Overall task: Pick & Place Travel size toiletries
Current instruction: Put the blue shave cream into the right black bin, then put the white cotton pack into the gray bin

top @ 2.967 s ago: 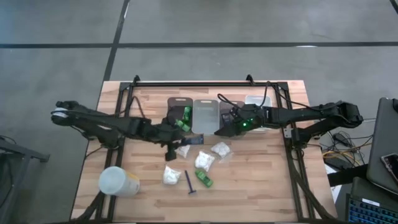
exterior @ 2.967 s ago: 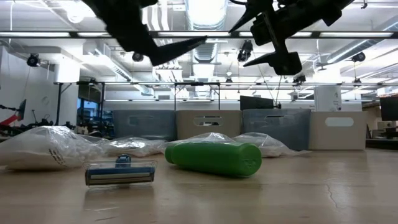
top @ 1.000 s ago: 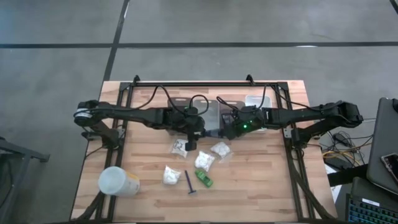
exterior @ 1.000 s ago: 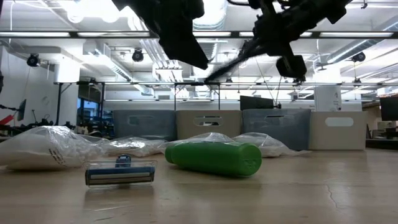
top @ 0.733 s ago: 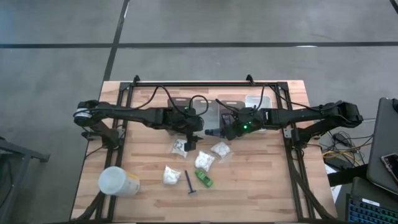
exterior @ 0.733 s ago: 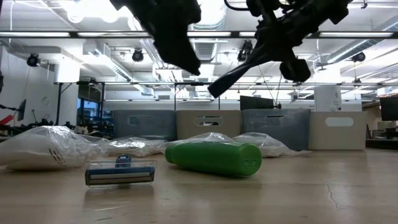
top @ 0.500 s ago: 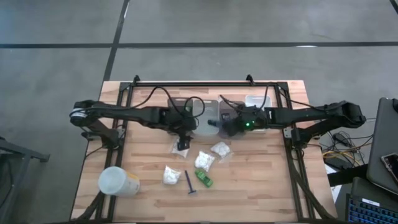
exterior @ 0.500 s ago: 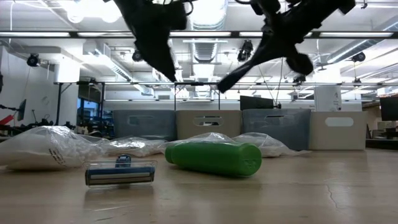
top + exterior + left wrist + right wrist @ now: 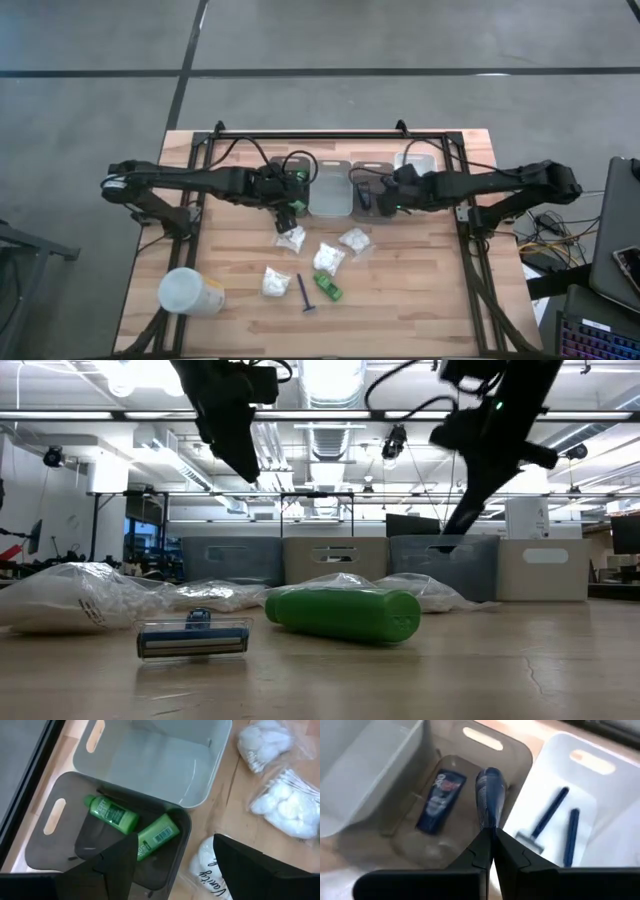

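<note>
Sorting's mid-way: right hand (image 9: 492, 837) is clamped on a dark blue tube (image 9: 489, 795), hanging right over the tinted bin (image 9: 520, 757) with another tube (image 9: 439, 800) below, so letting go looks next. Left hand (image 9: 172, 857), fingers apart and empty, hovers above two green bottles (image 9: 132, 822) in their bin, packets (image 9: 328, 258) loose on the counter (image 9: 420, 290).

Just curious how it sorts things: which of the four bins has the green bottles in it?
The dark bin at the left end of the row, below the left gripper: two green bottles lie inside. Its light neighbour looks empty.
</note>
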`<action>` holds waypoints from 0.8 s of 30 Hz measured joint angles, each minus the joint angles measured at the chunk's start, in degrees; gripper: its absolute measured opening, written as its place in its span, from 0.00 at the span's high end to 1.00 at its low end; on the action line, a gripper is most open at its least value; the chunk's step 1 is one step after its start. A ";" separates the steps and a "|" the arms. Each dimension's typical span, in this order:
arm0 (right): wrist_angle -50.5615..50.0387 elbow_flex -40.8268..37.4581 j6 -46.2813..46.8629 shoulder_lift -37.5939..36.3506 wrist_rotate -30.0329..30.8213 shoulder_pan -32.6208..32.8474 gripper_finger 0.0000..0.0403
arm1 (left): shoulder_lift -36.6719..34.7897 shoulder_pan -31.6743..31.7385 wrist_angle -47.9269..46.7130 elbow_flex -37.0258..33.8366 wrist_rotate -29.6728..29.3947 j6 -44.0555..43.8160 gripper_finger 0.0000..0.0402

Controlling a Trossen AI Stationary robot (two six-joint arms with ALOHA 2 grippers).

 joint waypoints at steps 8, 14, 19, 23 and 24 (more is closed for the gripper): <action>3.44 1.57 -3.59 10.35 -0.67 -3.15 0.93 | 0.00 -0.02 -0.49 -0.89 -0.11 -0.19 0.35; 3.68 3.47 -4.61 12.94 -5.21 -3.06 0.74 | -0.55 0.00 -3.54 -3.85 3.01 -3.81 0.35; 3.49 5.99 -7.53 11.94 -7.34 -2.65 0.53 | -0.88 -0.41 -6.23 -5.30 8.50 -4.12 0.35; 3.70 8.74 -10.82 10.22 -7.34 -2.04 0.42 | -1.55 -1.93 -5.99 -7.49 13.07 -1.36 0.35; 3.83 9.45 -11.34 9.80 -7.34 -1.94 0.39 | -1.57 -2.34 -6.03 -8.34 13.63 -1.28 0.35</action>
